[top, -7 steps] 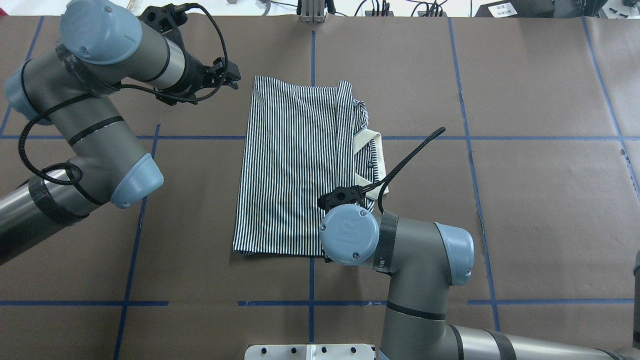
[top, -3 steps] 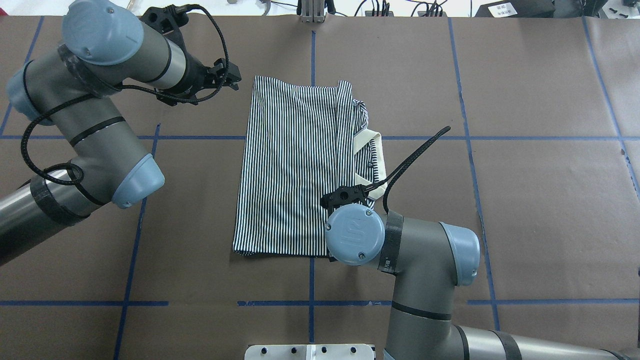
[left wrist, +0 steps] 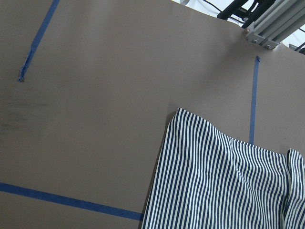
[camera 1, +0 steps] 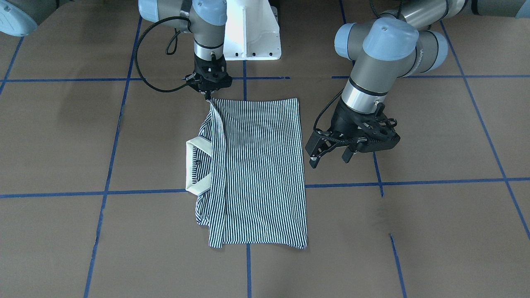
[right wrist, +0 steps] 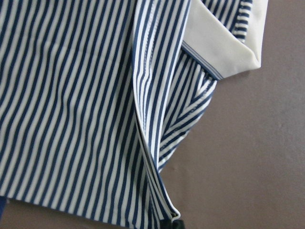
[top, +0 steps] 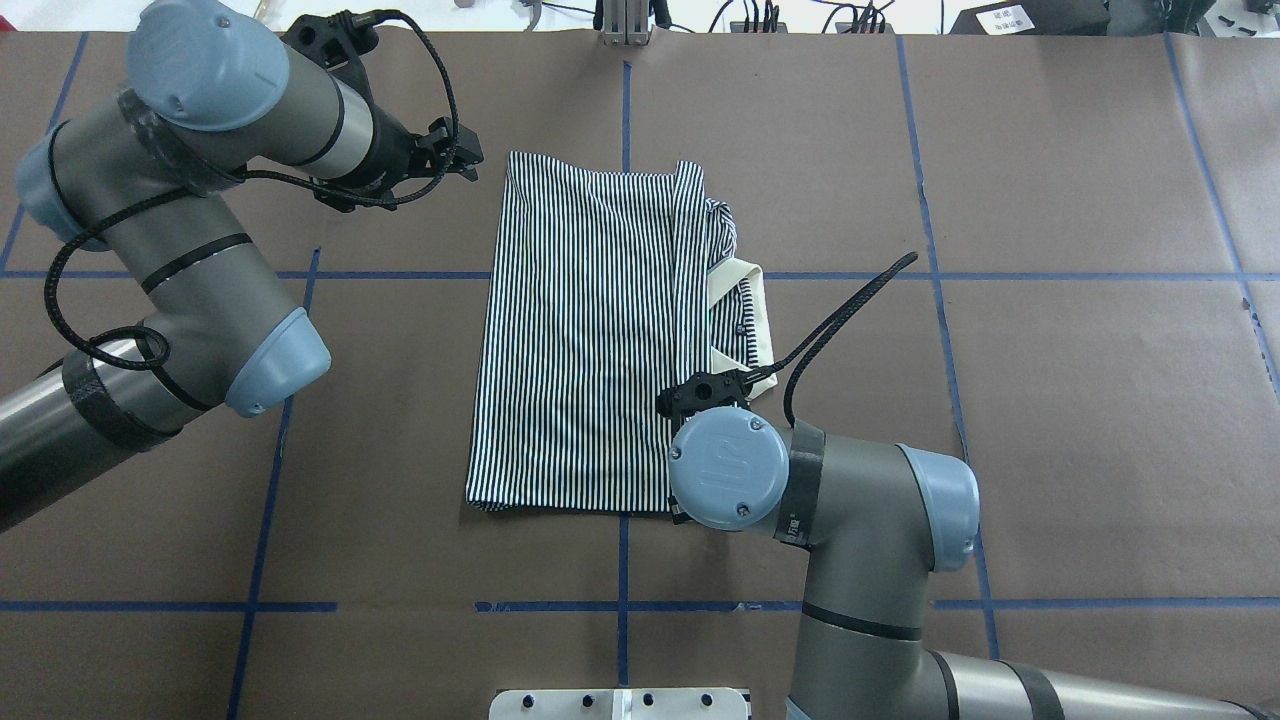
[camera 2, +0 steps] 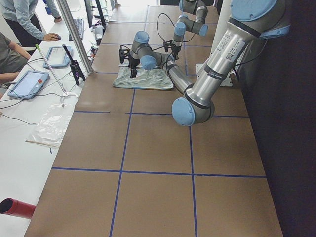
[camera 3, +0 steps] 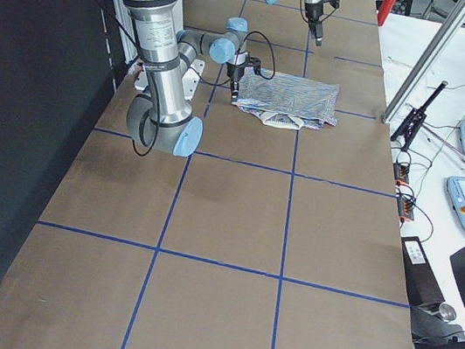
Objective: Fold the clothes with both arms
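The striped polo shirt (top: 580, 330) lies folded lengthwise on the brown table, its white collar (top: 750, 320) sticking out on its right side. In the front-facing view the shirt (camera 1: 256, 165) has one corner on my side drawn up into a ridge. My right gripper (camera 1: 208, 97) is shut on that corner; in the overhead view the wrist hides it. The right wrist view shows the striped ridge (right wrist: 152, 157) rising to a dark fingertip (right wrist: 177, 224). My left gripper (camera 1: 329, 159) is open and empty, hovering just off the shirt's left edge; it also shows in the overhead view (top: 468, 162).
The white pedestal base (camera 1: 252, 33) stands at the robot's side of the table. An aluminium post (top: 625, 25) stands at the far edge. Blue tape lines cross the brown paper. Operators' tablets (camera 2: 29, 81) and a plastic bag (camera 2: 52, 126) lie beyond the table's far edge.
My right arm has shifted a little to the right in the overhead view, with the shirt's corner in its grip. The left arm has barely moved.
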Tool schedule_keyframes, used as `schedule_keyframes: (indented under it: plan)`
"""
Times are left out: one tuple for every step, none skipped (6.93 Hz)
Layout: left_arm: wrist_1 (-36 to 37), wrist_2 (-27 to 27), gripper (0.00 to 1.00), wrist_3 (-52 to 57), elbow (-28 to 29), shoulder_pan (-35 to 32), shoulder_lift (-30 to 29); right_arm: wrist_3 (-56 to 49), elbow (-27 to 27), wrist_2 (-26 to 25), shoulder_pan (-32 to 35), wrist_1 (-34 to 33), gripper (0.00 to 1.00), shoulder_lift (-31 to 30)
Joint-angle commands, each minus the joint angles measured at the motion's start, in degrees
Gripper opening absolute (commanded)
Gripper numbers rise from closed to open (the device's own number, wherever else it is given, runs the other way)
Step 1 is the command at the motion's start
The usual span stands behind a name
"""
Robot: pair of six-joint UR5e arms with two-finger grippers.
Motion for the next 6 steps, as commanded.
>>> schedule_keyframes:
  plan:
    - [0.0, 0.0, 1.00, 0.0, 0.0, 0.0, 0.0, -0.1, 4.1, 2.1, 0.4, -0.1, 0.00, -4.2]
    - [0.0, 0.0, 1.00, 0.0, 0.5, 0.0, 0.0, 1.4, 4.2, 4.2, 0.4, -0.1, 0.00, -4.8]
    - [-0.5, 0.0, 1.00, 0.2, 1.3, 0.0, -0.1, 5.7, 4.0, 4.2, -0.2, 0.0, 0.00, -5.3]
    - [-2.3, 0.0, 1.00, 0.1, 2.5, 0.0, -0.1, 6.1, 3.6, 4.1, -0.4, 0.0, 0.58, -5.1]
    - [-2.5, 0.0, 1.00, 0.1, 2.8, 0.0, -0.2, 6.1, 3.4, 3.7, -0.1, 0.4, 1.00, -5.0]
    - [-2.5, 0.0, 1.00, 0.2, 2.8, 0.0, -0.3, 5.4, 3.4, 3.8, 3.2, 0.7, 1.00, -4.2]
